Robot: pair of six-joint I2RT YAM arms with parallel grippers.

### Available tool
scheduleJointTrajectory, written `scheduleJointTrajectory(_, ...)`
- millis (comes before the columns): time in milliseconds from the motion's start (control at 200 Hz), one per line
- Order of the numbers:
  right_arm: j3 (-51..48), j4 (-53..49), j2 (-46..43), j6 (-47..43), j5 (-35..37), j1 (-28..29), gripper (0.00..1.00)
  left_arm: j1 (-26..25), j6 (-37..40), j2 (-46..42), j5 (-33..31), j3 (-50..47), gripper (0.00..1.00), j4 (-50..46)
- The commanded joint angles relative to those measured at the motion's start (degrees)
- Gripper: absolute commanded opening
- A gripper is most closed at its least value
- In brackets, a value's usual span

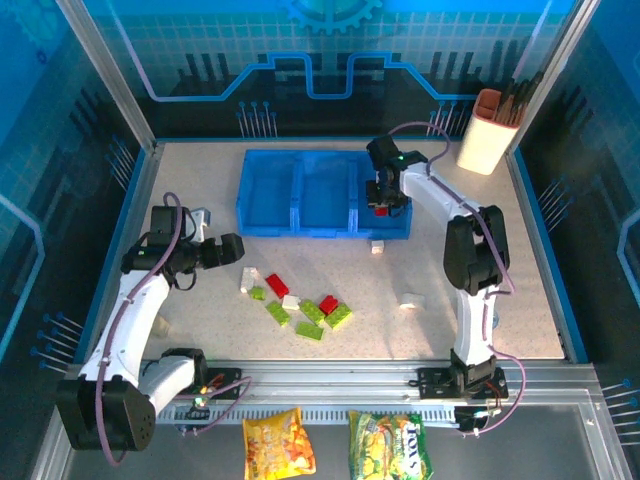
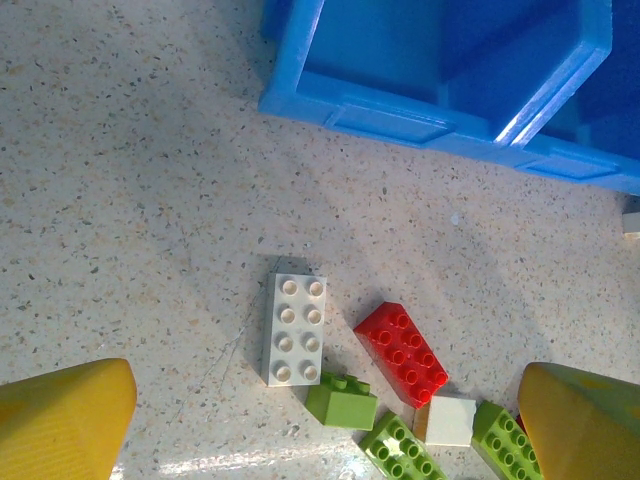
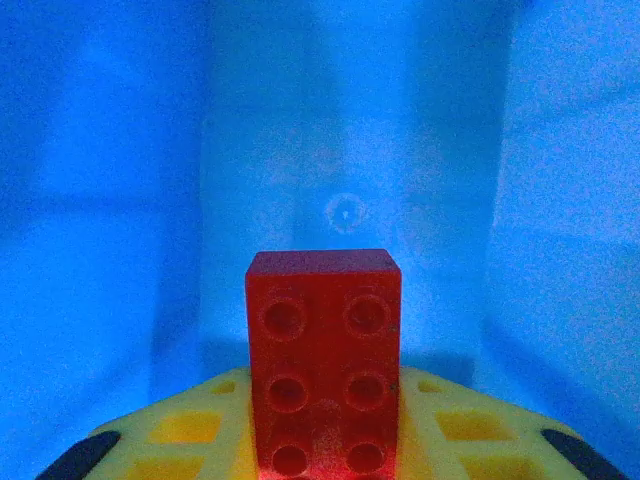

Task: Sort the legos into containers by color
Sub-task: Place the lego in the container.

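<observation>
Speckled pale worktop (image 1: 500,300) inside an aluminium frame, with blue printed panels (image 1: 330,50) behind the tray. The blue tray (image 1: 300,226) has three compartments side by side, and none of them shows a brick lying in it.

The right end effector (image 1: 381,206) is over the tray's right compartment, jaws narrow and clamped on a red brick (image 3: 323,360). In the right wrist view the brick stands studs toward the camera between the yellow fingers (image 3: 180,430), with the tray's blue floor beyond it.

The left end effector (image 1: 232,249) is near the tray's front left corner, jaws wide and holding nothing. It is just beside the scattered legos (image 1: 300,305).

A white-and-orange cup (image 1: 488,130) of dark utensils is beyond the tray's right end. A yellow bag (image 1: 278,443) and a green bag (image 1: 390,447) are well in front of the tray, past the arm bases; most of their print is too small to read.

The legos are in front of the tray: red, lime and white mixed. The left wrist view shows a long white brick (image 2: 295,328) beside a loose red one (image 2: 402,352). One small white brick (image 1: 378,247) is just beside the tray's front wall, and another (image 1: 412,300) is further out.
</observation>
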Motion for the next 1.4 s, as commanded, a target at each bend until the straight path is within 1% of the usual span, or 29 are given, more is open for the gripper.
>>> scheduleJointTrajectory(0,4.27,-1.0,4.27,-1.75,-1.05,-1.27,0.33,0.38,1.11,-0.78,0.08,-1.08,0.99,0.09)
scheduleJointTrajectory(360,12.12,-2.46,13.82,-5.0,-0.5,-3.22,0.32,0.31,0.96,-0.61,0.74,-1.25,0.99,0.3)
scheduleJointTrajectory(550,12.6,-1.59,14.59,-5.42,-1.28,-3.64,0.32,0.32,0.93,-0.52,0.85,-1.27,0.99,0.28)
scheduleJointTrajectory(595,12.5,-1.41,16.08,-5.34,-1.33,-3.61,0.33,0.36,0.98,-0.52,0.81,-1.24,0.99,0.3)
scheduleJointTrajectory(740,12.33,-0.91,16.79,-4.69,-2.09,-3.66,0.35,0.31,0.97,-0.52,0.91,-1.27,0.99,0.3)
scheduleJointTrajectory(905,11.91,-0.5,16.88,-4.44,-2.04,-3.62,0.37,0.31,0.95,-0.53,1.09,-1.26,0.99,0.31)
scheduleJointTrajectory(1156,11.97,-1.09,15.21,-4.24,-1.79,-3.49,0.47,0.32,0.98,-0.52,1.24,-1.27,0.99,0.39)
scheduleJointTrajectory(1176,12.05,-1.2,13.56,-4.26,-1.78,-3.5,0.47,0.31,0.95,-0.56,1.31,-1.27,0.99,0.35)
scheduleJointTrajectory(1396,12.07,-2.86,8.18,-4.52,-1.7,-3.15,0.5,0.31,1.05,-0.52,0.88,-1.27,0.99,0.08)
